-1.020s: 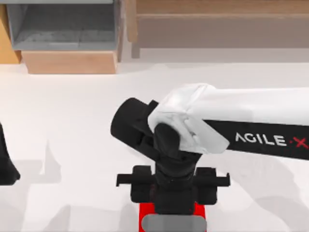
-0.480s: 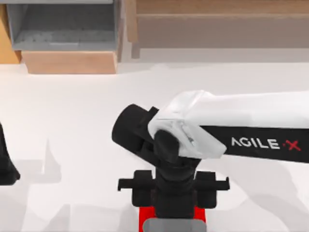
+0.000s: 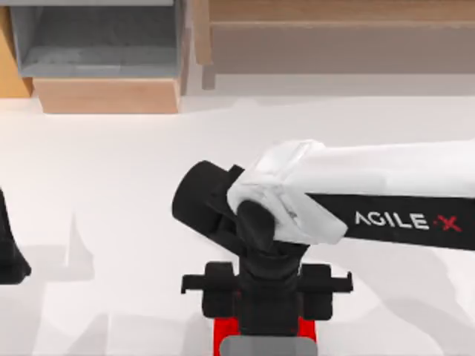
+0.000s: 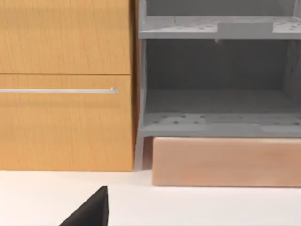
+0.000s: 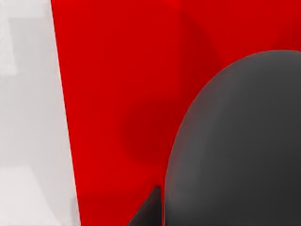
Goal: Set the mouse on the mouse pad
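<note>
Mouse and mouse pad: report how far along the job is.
Done: the mouse is already over the red mouse pad at the table's near edge. In hand: the right gripper hangs directly above it; contact and finger state are hidden. Left: release and withdrawal. The left arm sits parked at the left edge.

Overhead top view of table (image 3: pixel 111 222); right wrist camera close over shared mouse pad (image 5: pixel 117 70).

The white table (image 3: pixel 111 193) carries the red mouse pad (image 3: pixel 220 335) at its near edge, the mouse (image 3: pixel 260 346) on it
</note>
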`<state>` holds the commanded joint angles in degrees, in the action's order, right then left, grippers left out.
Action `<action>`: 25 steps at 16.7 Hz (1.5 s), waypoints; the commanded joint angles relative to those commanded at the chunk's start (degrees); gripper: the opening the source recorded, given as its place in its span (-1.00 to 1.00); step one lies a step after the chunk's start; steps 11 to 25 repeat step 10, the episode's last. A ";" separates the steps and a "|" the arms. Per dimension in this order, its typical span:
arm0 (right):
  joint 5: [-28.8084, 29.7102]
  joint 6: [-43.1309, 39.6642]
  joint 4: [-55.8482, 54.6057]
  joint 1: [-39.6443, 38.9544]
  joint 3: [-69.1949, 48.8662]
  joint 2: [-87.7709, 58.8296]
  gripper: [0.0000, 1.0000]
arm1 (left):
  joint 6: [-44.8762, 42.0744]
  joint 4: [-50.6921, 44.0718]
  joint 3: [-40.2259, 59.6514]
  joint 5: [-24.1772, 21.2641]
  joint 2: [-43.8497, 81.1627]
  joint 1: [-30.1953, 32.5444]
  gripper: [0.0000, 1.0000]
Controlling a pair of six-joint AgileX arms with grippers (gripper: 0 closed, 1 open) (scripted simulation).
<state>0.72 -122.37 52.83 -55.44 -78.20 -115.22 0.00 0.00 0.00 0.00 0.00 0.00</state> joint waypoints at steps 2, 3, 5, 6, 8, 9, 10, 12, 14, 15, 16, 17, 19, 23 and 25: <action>0.00 0.00 0.00 0.00 0.00 0.00 0.66 | 0.00 0.00 0.00 0.00 0.00 0.00 1.00; 0.00 0.00 0.00 0.00 0.00 0.00 0.81 | 0.00 0.00 0.00 0.00 0.00 0.00 1.00; 0.00 0.00 0.00 0.00 0.00 0.00 1.00 | 0.00 0.00 0.00 0.00 0.00 0.00 1.00; 0.00 0.00 0.00 0.00 0.00 0.00 1.00 | 0.00 0.00 0.00 0.00 0.00 0.00 1.00; 0.00 0.00 0.00 0.00 0.00 0.00 1.00 | 0.00 0.00 0.00 0.00 0.00 0.00 1.00; 0.00 0.00 0.00 0.00 0.00 0.00 1.00 | 0.00 0.00 0.00 0.00 0.00 0.00 1.00; 0.00 0.00 0.00 0.00 0.00 0.00 1.00 | 0.00 0.00 0.00 0.00 0.00 0.00 1.00; 0.00 0.00 0.00 0.00 0.00 0.00 1.00 | 0.00 0.00 0.00 0.00 0.00 0.00 1.00; 0.00 0.00 0.00 0.00 0.00 0.00 1.00 | 0.00 0.00 0.00 0.00 0.00 0.00 1.00; 0.00 0.00 0.00 0.00 0.00 0.00 1.00 | 0.00 0.00 0.00 0.00 0.00 0.00 1.00; 0.00 0.00 0.00 0.00 0.00 0.00 1.00 | 0.00 0.00 0.00 0.00 0.00 0.00 1.00; 0.00 0.00 0.00 0.00 0.00 0.00 1.00 | 0.00 0.00 0.00 0.00 0.00 0.00 1.00; 0.00 0.00 0.00 0.00 0.00 0.00 1.00 | 0.00 0.00 0.00 0.00 0.00 0.00 1.00; 0.00 0.00 0.00 0.00 0.00 0.00 1.00 | 0.00 0.00 0.00 0.00 0.00 0.00 1.00; 0.00 0.00 0.00 0.00 0.00 0.00 1.00 | 0.00 0.00 0.00 0.00 0.00 0.00 1.00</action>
